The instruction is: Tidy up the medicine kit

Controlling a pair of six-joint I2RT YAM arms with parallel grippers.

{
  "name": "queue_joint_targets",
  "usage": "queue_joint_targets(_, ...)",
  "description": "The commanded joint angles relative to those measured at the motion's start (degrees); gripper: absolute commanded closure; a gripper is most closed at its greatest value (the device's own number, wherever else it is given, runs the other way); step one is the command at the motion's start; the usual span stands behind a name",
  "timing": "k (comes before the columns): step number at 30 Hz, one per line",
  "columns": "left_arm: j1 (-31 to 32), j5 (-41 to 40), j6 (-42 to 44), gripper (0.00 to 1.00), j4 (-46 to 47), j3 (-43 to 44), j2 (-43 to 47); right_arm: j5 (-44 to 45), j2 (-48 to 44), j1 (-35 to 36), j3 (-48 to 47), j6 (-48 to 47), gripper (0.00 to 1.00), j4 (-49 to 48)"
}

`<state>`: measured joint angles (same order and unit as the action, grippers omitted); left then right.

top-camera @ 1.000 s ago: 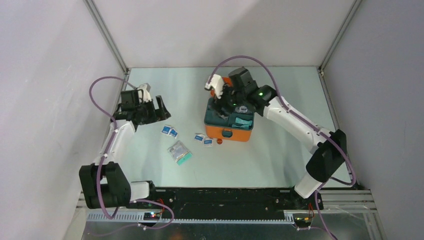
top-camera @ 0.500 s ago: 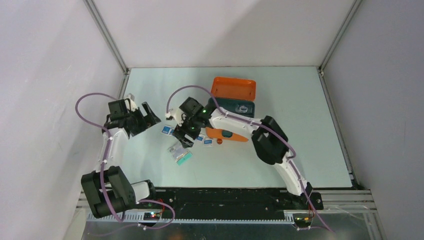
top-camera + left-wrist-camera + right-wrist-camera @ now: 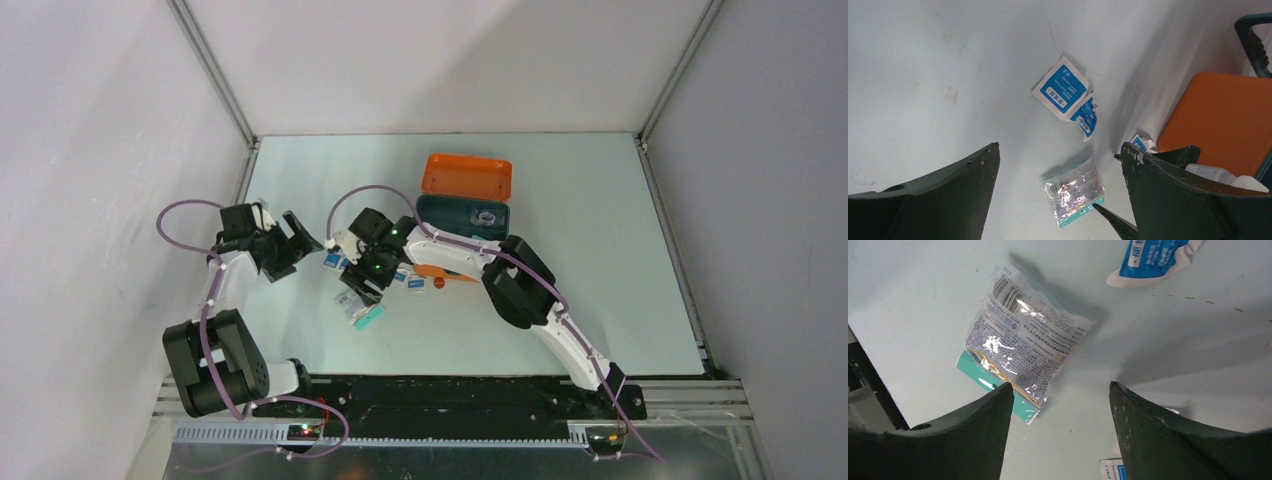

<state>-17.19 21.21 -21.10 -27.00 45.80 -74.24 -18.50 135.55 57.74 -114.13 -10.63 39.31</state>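
Observation:
The medicine kit [image 3: 462,216] lies open on the table, its orange lid [image 3: 467,175] flat behind the dark teal inside; its orange side [image 3: 1223,120] shows in the left wrist view. A clear packet with a teal edge [image 3: 1025,357] [image 3: 1075,192] [image 3: 364,313] lies flat on the table. My right gripper [image 3: 1060,385] [image 3: 358,290] hovers open just over it, one fingertip above the teal edge and nothing between the fingers. My left gripper [image 3: 1060,146] [image 3: 303,238] hangs open and empty to the left, looking down at the same packet.
Two blue-white packets [image 3: 1060,90] [image 3: 336,262] lie left of the kit, and more [image 3: 410,282] [image 3: 1113,470] lie by its front. The right arm stretches across the kit's front. The left wall rail runs close behind the left arm.
The right gripper left the kit, whose lid now lies flat open, and swung left and down over the clear packet. The left gripper shifted slightly nearer.

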Motion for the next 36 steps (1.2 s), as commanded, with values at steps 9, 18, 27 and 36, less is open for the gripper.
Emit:
queue_joint_targets(9,-0.88,2.19,-1.48,0.05,2.32,0.33,-0.36,4.80,5.67,4.41,-3.10,-1.73,0.41,2.20)
queue_joint_targets(18,-1.49,2.41,-1.76,0.05,2.76,0.44,-0.31,15.45,1.31,6.03,1.70,-6.83,1.00,-0.36)
queue_joint_targets(27,-1.73,4.23,-1.41,0.07,2.96,1.32,-0.31,11.82,-20.80,4.37,13.04,-16.68,1.00,-4.57)
queue_joint_targets(36,-1.71,5.94,-1.92,0.08,3.32,1.94,-1.35,-4.50,-35.68,-9.24,16.10,-19.01,1.00,-4.87)
